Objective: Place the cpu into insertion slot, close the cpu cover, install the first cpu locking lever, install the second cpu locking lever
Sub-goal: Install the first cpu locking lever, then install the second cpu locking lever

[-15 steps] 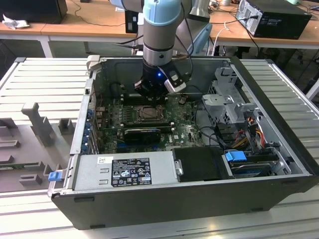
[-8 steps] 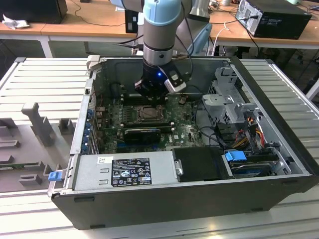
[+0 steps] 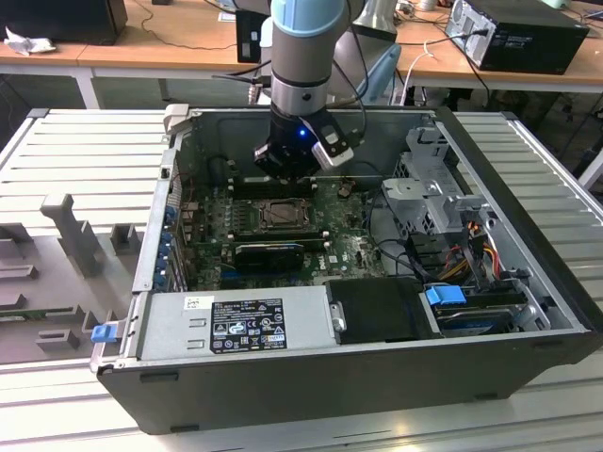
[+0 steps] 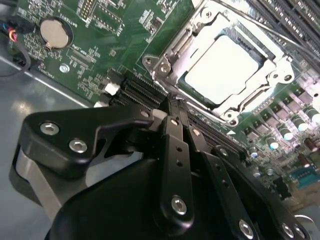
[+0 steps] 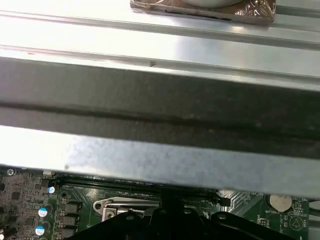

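While the cpu (image 4: 220,67) sits in the insertion slot (image 4: 165,67), the clenched, empty end effector (image 4: 176,111) hovers just beside it

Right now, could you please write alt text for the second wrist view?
A pale silver square cpu sits in the silvery-rimmed insertion slot on a green circuit board, beyond the black gripper in the foreground. A round coin battery lies apart.
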{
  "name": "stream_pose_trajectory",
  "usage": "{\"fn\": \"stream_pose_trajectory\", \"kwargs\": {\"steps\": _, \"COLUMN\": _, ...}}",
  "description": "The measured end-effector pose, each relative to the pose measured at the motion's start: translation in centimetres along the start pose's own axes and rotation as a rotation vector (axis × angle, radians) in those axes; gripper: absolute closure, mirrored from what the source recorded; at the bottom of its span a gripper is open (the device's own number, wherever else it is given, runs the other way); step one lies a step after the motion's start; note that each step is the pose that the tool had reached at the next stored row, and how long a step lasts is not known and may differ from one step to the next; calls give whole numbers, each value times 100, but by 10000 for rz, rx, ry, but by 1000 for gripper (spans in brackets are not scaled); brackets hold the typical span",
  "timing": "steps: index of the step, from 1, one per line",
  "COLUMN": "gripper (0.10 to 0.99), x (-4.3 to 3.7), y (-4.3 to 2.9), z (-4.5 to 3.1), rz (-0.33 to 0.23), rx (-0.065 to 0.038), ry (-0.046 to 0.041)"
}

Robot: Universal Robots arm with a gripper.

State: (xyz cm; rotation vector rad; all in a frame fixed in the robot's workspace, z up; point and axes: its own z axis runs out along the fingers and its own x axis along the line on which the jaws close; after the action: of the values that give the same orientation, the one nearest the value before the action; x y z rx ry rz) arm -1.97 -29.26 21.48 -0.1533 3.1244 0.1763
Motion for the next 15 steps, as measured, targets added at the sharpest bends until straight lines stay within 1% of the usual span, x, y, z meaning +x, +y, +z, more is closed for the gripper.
{"fn": "stream_pose_trajectory", "kwargs": {"steps": 6, "gripper": 980, "x": 3, "y": -39, "z": -4, "rz": -1, "rx": -1, "ry": 0}}
{"fn": "stream_pose_trajectory", "kwargs": {"steps": 14, "gripper": 980, "x": 6, "y": -65, "z": -7, "rz": -2, "rx": 0, "ry": -1}}
{"fn": "stream_pose_trajectory", "kwargs": {"steps": 15, "gripper": 980, "x": 8, "y": -86, "z": -10, "rz": -1, "rx": 0, "ry": 0}}
